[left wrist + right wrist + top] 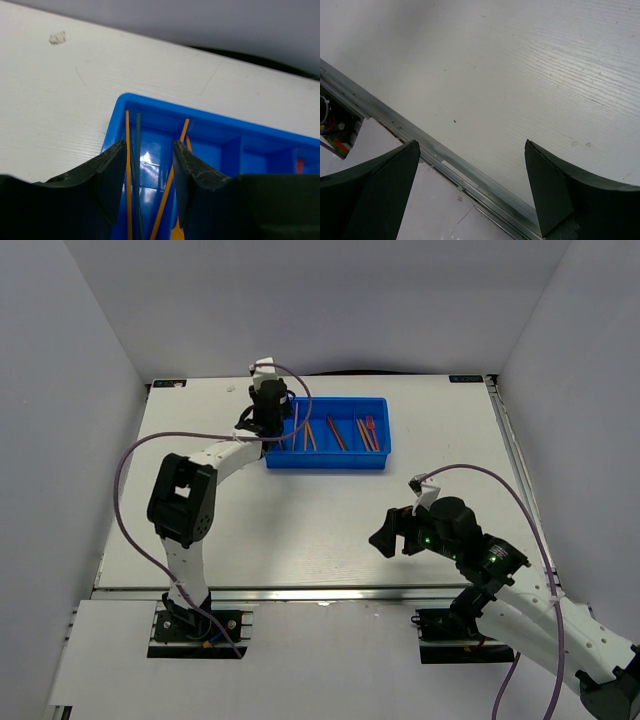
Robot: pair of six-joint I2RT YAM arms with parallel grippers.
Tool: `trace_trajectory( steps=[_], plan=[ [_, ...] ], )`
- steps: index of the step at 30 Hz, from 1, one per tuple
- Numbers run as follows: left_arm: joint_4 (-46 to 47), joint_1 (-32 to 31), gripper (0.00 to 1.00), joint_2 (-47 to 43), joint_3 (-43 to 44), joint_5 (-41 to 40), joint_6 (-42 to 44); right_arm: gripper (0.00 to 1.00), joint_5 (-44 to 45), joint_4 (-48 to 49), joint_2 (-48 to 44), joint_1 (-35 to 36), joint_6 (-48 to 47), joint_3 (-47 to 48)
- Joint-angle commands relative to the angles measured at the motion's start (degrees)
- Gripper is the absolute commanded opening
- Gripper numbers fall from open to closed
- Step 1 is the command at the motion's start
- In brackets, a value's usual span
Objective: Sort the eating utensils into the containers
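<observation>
The right hand (393, 530) is nearest. It hangs well apart from the blue tray (330, 463), on the near side of it and out past its right end. Its two fingers (380, 185) stand very wide with nothing between them. Under them are only the white worktop (520, 65) and the metal strip (445, 161) along the worktop's near edge.

Farther back the tray sits flat on the worktop, with its long side toward the arms. It is split into narrow boxes side by side. The eating utensils lie inside it, pointing from the tray's near wall to its far wall. Thin orange pieces (309, 436) lie in the middle boxes. Red pieces (371, 426) lie in the box at the tray's right end.

The left hand (148, 150) reaches down over the tray's left end. Its fingers are partly apart, not wide, and they hold nothing. In the gap between them shows the floor of the left-end box. An orange stick (128, 160) and a dark stick (138, 160) lie there just beside each other, close to one finger. Another orange stick (182, 135) lies slanted by the other finger. I cannot tell if it touches.

Past the tray's far left corner a small pale speck (57, 37) sits on the worktop.
</observation>
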Motion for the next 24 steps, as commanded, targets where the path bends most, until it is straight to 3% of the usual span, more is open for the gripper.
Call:
trace_trajectory(
  steps=[1,4,6,10,17,24],
  plan=[
    [-1.2,0.3,0.52,-12.4,0.8,0.5,-1.6,0.89,0.6,1.3,-0.1,0.0,-1.1,3.1],
    [-9.3,0.3,0.59,-17.2,2.5,-0.4,-2.4,0.89,1.7,0.1,-0.1,-0.1,-1.3,4.1],
    [-17.5,0.3,0.98,-22.5,1.8,-0.4,-3.0,0.89,5.8,-1.2,-0.5,-0.1,-1.2,5.2],
    [-27.0,0.3,0.98,-34.8,-6.7,-3.0,-4.4,0.89,14.6,-5.2,-1.8,-0.1,-0.9,8.5],
    [-42.0,0.3,0.98,-54.5,-21.7,-14.6,-7.0,0.89,30.0,-15.5,-2.0,-0.1,-1.8,17.3],
    [-49.1,0.3,0.98,-66.9,-30.4,-21.8,-6.3,0.89,33.1,-19.4,-3.7,-0.1,-3.3,19.8]
  ],
)
